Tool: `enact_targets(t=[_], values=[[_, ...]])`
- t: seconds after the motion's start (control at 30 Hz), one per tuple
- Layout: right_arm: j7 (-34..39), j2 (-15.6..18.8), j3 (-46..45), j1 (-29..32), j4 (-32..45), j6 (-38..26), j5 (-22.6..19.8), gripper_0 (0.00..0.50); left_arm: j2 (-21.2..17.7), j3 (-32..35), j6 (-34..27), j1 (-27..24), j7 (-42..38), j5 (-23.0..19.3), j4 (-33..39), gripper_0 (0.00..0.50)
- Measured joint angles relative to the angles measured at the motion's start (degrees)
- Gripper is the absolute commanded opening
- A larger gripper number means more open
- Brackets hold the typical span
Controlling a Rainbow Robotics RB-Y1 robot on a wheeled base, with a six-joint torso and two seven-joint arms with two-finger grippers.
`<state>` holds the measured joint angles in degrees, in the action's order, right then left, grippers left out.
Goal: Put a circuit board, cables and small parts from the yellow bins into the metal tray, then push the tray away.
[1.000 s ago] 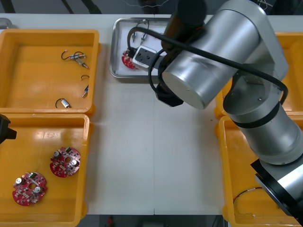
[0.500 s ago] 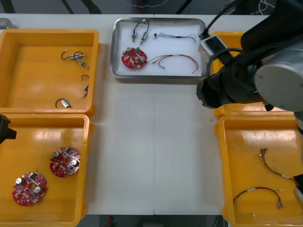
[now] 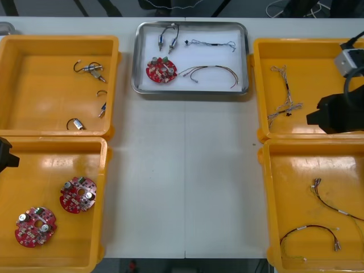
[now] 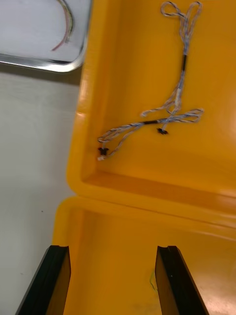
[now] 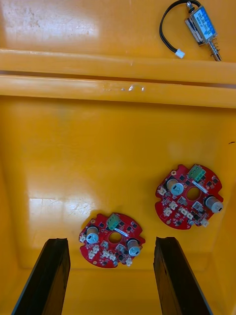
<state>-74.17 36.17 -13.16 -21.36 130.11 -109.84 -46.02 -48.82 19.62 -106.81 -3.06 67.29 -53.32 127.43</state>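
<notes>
tray: top centre of the front view; the tray (image 3: 191, 90) sits between the bins, near rim facing the robot.
load: board (image 3: 161, 70) at its left, small parts (image 3: 168, 37) above that, thin twisted cable (image 3: 210, 43) and red-yellow cable (image 3: 214, 69) to the right. All lie flat and apart on the white floor.
why: the load looks complete, so my read is that only the push is left. Nothing is stacked, so little should roll when the tray slides.
right gripper: right gripper (image 4: 113, 256) hangs at the right edge of the front view, over the wall shared by the upper right bin (image 3: 310, 57) and lower right bin (image 3: 296, 176). Fingers spread, nothing between them.
tray vs right gripper: well apart. The tray corner lies beyond the bin wall and off the fingers' line.
blue-white cable: blue-white cable (image 4: 169, 114) lies ahead of the fingers in the upper right bin, untouched.
left gripper: left gripper (image 5: 111, 256) is at the left edge, over the lower left bin (image 3: 57, 156). Fingers apart and empty, two spare boards (image 5: 189, 197) just ahead. Looks parked.
next: the pusher must get behind the near rim first.
</notes>
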Motion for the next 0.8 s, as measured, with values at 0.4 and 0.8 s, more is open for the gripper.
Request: enact_targets(t=[0.4,0.8], values=[[0.0,3.8,-6.7,9.7,0.1,0.0,-0.7,0.5,0.0,0.0,0.0,0.0,0.0,0.0,0.0,0.5],[0.0,3.9,-7.9,15.3,0.1,0.0,-0.5,0.5,0.0,0.0,0.0,0.0,0.0,0.0,0.0,0.5]])
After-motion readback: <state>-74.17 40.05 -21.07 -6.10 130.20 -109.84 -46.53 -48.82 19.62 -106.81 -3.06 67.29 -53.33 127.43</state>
